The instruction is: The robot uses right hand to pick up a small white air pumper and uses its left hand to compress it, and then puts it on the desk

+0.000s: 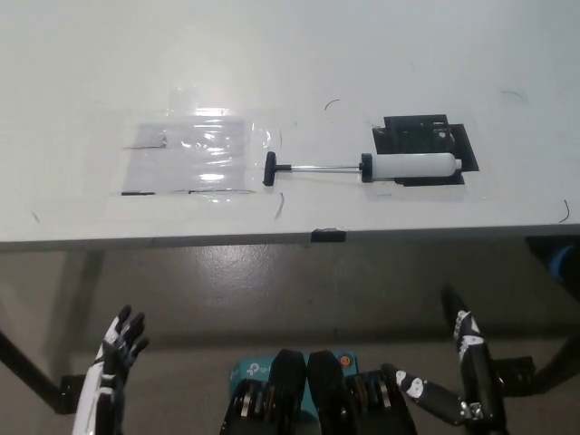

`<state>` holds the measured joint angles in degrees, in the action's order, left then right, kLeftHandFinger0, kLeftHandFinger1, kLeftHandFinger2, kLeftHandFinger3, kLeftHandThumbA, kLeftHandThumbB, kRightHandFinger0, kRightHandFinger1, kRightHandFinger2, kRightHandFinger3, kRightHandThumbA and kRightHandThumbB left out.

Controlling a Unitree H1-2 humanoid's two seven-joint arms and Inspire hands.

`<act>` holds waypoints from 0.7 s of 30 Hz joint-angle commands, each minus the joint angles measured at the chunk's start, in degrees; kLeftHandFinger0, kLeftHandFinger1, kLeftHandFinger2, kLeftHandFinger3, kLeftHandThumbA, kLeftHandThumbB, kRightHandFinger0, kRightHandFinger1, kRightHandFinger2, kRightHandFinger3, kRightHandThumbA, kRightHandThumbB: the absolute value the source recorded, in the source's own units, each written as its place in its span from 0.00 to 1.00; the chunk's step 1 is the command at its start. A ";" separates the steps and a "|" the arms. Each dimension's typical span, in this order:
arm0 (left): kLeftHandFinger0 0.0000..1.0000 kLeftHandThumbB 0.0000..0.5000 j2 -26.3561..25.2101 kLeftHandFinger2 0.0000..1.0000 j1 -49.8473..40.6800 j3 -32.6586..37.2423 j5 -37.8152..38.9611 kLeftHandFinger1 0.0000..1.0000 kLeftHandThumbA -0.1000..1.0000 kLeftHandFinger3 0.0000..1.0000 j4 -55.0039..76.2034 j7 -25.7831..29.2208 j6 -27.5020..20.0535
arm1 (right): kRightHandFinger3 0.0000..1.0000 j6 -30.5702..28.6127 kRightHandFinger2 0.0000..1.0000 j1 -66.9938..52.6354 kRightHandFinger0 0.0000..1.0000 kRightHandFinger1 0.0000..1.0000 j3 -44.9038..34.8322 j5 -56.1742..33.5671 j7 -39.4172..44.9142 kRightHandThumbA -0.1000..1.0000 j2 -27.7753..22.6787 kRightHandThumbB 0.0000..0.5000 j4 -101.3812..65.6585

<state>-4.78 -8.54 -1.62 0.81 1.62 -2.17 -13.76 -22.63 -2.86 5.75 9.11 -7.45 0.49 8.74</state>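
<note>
A small white air pumper [408,168] lies flat on the white desk [290,54], its white barrel resting on a black marked patch [424,138]. Its thin metal rod is drawn out to the left and ends in a black T-handle [269,169]. My white left hand [116,353] hangs below the desk edge at the lower left, fingers spread and holding nothing. At the lower right my black right hand [462,367] is also below the desk, fingers apart and empty. Both hands are far from the pumper.
A clear taped plastic sheet [195,154] lies on the desk left of the handle. A small black clip [328,236] sits on the front edge of the desk. Beneath is grey floor, with a dark desk leg [27,372] at the far left.
</note>
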 commanded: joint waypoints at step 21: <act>1.00 0.12 -0.72 1.00 2.87 4.67 -2.53 1.00 1.00 1.00 4.82 -2.12 0.80 | 1.00 24.05 1.00 31.57 1.00 1.00 -1.61 -3.10 15.35 0.74 -18.72 0.38 -14.05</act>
<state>-4.77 -5.50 2.75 -0.80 4.33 -3.64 -13.29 -13.99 16.27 3.11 11.70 -5.11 -11.83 -7.34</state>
